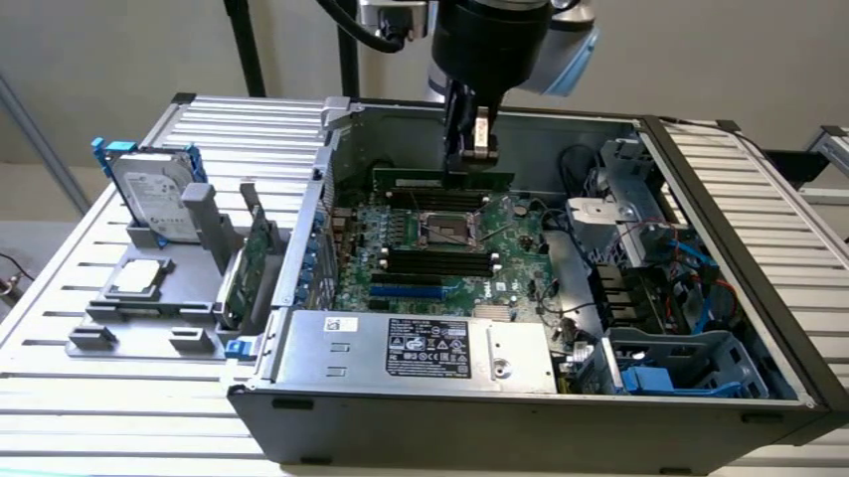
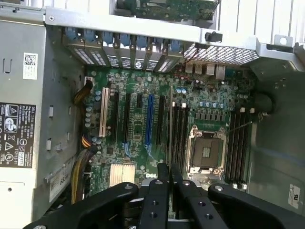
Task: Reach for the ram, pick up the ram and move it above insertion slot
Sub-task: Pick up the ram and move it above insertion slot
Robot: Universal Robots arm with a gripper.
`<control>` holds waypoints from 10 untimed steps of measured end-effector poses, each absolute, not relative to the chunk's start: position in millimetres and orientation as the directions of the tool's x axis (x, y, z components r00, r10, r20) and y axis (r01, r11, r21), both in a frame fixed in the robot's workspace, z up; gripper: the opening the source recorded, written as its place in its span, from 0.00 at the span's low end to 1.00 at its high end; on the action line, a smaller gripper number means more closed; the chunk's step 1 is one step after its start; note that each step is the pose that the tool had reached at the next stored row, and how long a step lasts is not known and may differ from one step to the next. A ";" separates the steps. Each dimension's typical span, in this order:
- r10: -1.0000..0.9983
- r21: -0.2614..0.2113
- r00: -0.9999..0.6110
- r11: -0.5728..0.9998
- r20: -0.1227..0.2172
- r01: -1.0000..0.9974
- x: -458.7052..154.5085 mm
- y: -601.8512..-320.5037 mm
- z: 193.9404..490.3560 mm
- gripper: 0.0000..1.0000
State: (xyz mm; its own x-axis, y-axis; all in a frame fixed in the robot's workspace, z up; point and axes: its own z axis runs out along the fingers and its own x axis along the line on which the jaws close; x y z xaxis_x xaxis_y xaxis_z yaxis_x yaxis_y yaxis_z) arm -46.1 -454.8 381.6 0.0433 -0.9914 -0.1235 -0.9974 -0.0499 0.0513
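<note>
**Exterior view: ram pinched on edge above the motherboard**

Exterior view is showing the gripper (image 1: 471, 149) hanging inside the open computer case (image 1: 743, 238), its jaws drawn close and pinching the ram (image 1: 442, 181) by its upper long edge near the middle. The stick is hanging level over the far part of the motherboard (image 1: 511, 243), behind the processor socket (image 1: 447, 230) and above the black insertion slot (image 1: 427, 262) rows.

The ram is looking like a long, narrow dark-green board with a pale label; in the wrist view it is showing edge-on as a thin line (image 2: 170, 124) between the fingers (image 2: 159, 191).

It is likely handling as a light, stiff, thin piece, smooth-faced and prone to pivoting in a narrow pinch. A central grip on the bare edges is suiting it best, keeping pads off chips and contacts.
</note>
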 end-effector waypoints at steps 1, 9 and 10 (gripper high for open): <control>-0.992 0.051 0.037 -0.044 -0.123 -0.998 -45.3 -454.4 380.4 0.13; -0.992 0.059 -0.001 -0.006 -0.123 -0.998 -42.4 -448.0 370.3 0.13; -0.992 0.062 -0.004 -0.004 -0.123 -0.998 -41.8 -447.2 369.4 0.13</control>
